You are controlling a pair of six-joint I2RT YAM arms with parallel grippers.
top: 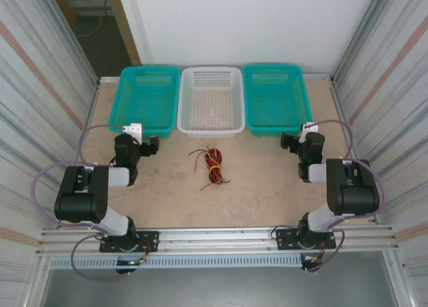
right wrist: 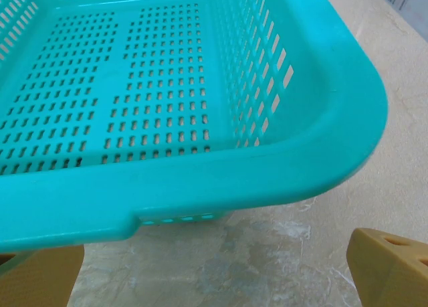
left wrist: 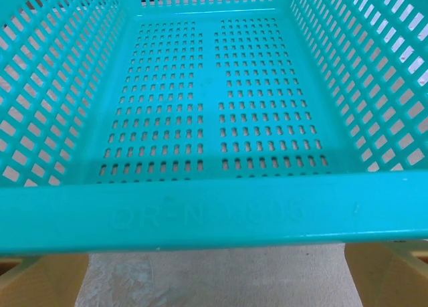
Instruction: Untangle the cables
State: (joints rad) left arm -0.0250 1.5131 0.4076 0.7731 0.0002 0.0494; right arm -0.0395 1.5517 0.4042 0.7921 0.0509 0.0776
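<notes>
The task is standing at its opening step: no wire is being held. The cables (top: 212, 165) are lying in one knotted bundle at frame centre on the table (top: 267, 193), well apart from both arms. The left pincer (left wrist: 214, 280) and right pincer (right wrist: 214, 273) are hovering spread and empty, each facing a teal basket (left wrist: 200, 217). Judged next: one pincer is needing to swing inward, descend and pinch a single strand.

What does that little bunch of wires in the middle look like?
The cables are a small tangled bunch of thin bendy wires, mostly red, with black and pale yellow strands looped through the middle. Loose ends poke out at the left and the near side. The bunch lies flat on the beige table, in front of the white basket and apart from it. Only the table touches it.
</notes>
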